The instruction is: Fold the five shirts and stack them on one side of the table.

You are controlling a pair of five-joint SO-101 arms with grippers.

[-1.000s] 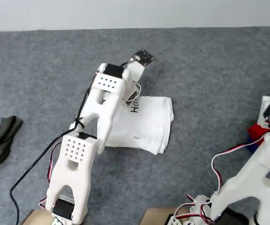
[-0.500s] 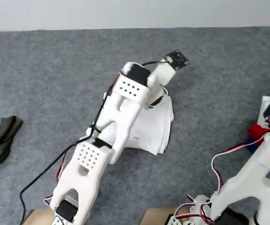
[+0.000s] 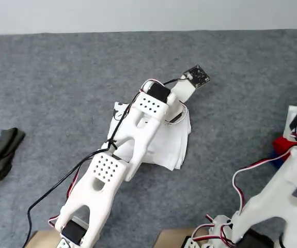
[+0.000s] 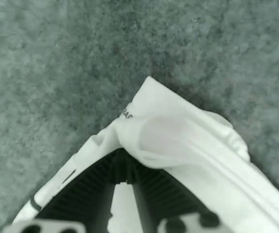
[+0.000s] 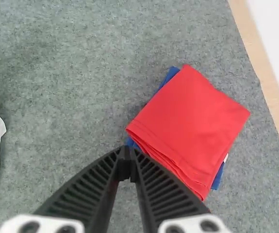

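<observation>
Shifting rightward, end effector [image 4: 124, 162] pressing on shirt [image 3: 165, 143]

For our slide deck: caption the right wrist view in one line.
Shut hand over the table, beside a folded red shirt lying on a blue shirt.
</observation>
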